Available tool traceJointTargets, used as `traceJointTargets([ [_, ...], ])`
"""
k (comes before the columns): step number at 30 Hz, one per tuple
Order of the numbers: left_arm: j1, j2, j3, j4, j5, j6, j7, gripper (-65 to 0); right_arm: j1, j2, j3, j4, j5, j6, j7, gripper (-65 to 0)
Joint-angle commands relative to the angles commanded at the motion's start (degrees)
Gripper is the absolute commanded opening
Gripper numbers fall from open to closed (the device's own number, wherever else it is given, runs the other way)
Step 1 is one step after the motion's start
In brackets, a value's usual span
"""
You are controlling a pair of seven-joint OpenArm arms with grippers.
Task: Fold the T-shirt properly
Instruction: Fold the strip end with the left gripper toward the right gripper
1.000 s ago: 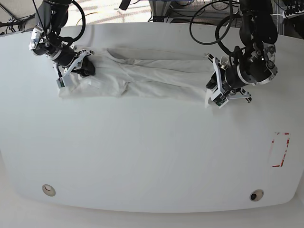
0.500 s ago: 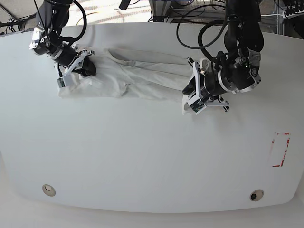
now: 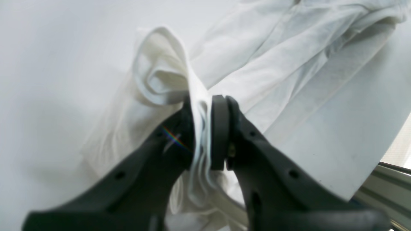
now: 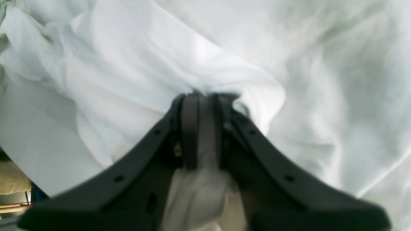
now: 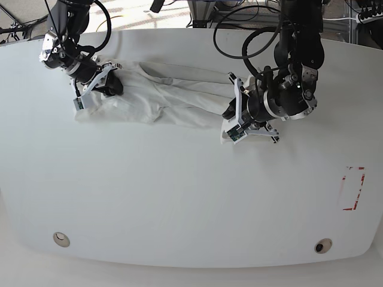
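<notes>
The white T-shirt [image 5: 170,98] lies as a long creased band across the far part of the table, its print hidden. My left gripper [image 5: 230,122] [image 3: 203,128] holds the band's right end, shut on a bunched fold of the T-shirt [image 3: 289,70]. At the band's left end my right gripper [image 5: 108,84] [image 4: 203,128] is shut on the T-shirt [image 4: 135,80], with cloth pinched between its dark fingers [image 4: 190,128].
The white table [image 5: 179,197] stretches wide in front of the shirt. A red-outlined rectangle [image 5: 353,188] marks its right side. Two round holes [image 5: 61,239] sit near the front edge. Cables and a metal frame [image 5: 206,12] stand behind the table.
My left gripper has carried the shirt's right end leftward along the table, shortening the band. The right gripper has stayed in place on the left end.
</notes>
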Motion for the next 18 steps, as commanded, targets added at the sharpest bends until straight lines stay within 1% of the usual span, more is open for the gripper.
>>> traceJointTargets([
  [4,-0.1,2.2,0.4,0.0,0.0,0.0,0.0,-33.6,-0.1,0.0,0.0,0.0,0.0,0.0,0.0,-56.3],
  [5,-0.3,2.5,0.8,0.0,0.0,0.0,0.0,-28.9,-0.1,0.0,0.0,0.0,0.0,0.0,0.0,-56.3],
  [6,-0.8,2.6,1.4,0.0,0.0,0.0,0.0,-25.6,-0.1,0.0,0.0,0.0,0.0,0.0,0.0,-56.3],
  [7,-1.6,2.8,2.5,0.0,-0.3,0.0,0.1,-24.0,-0.1,0.0,0.0,0.1,0.0,0.0,0.0,-56.3],
  [12,-2.7,2.8,8.1,0.4,-0.4,0.0,1.1,-25.1,-0.2,-0.1,0.0,1.1,0.0,0.0,0.0,-56.3],
  [15,-3.0,2.6,8.1,0.6,-0.5,0.0,3.2,-25.1,0.0,-1.6,0.0,2.2,0.0,0.0,0.0,-56.3],
  [17,-3.0,2.3,6.9,0.6,-0.5,0.0,3.3,-25.3,0.1,-1.8,0.0,3.1,-0.1,0.0,0.0,-56.3],
  [18,-2.8,1.2,5.5,0.6,-0.4,0.0,3.3,-25.3,0.1,-1.9,0.0,3.7,-0.1,0.0,0.0,-56.3],
])
